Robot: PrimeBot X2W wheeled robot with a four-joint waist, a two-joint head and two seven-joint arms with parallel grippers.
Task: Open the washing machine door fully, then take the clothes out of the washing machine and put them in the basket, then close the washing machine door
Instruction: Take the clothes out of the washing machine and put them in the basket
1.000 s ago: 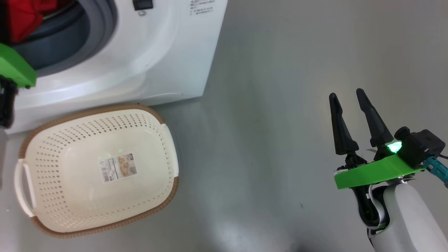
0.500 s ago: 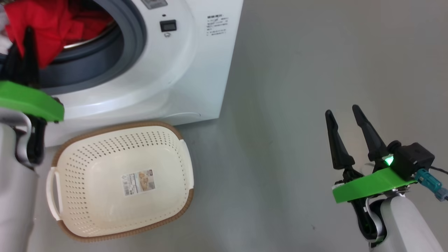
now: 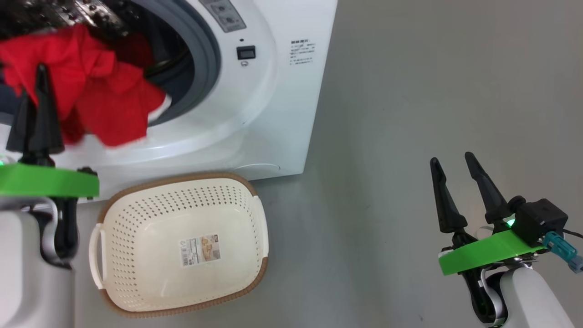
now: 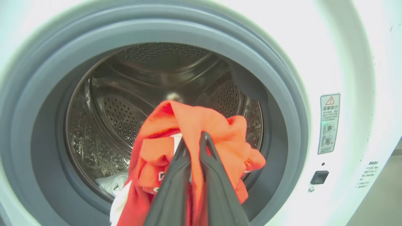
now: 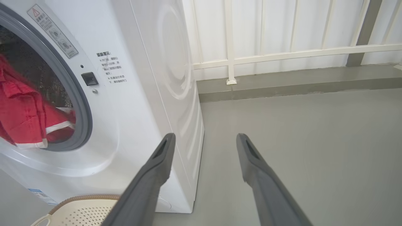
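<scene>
The washing machine [image 3: 273,114] stands at the upper left with its grey-ringed mouth [image 4: 282,103] uncovered; the washing machine door is out of view. My left gripper [image 3: 40,73] is shut on the red clothes [image 3: 109,105], which hang from its fingers [image 4: 216,188] in front of the mouth and over its lower rim. White trim shows on the red clothes [image 5: 25,116]. A white piece [image 4: 114,183] lies low in the steel drum [image 4: 125,94]. The cream basket [image 3: 150,214] sits on the floor below the machine. My right gripper [image 3: 451,158] hovers open far to the right, its fingers [image 5: 150,175] bare.
Grey floor [image 3: 410,91] spreads to the right of the machine and the basket. In the right wrist view a low kerb [image 5: 282,84] and a white railed wall [image 5: 282,37] stand behind the machine. The basket's handle [image 3: 96,255] is near my left forearm [image 3: 27,273].
The head camera has shifted, so the whole picture slid right and down. My left gripper has drawn the red clothes out of the drum's mouth. The right gripper stays open.
</scene>
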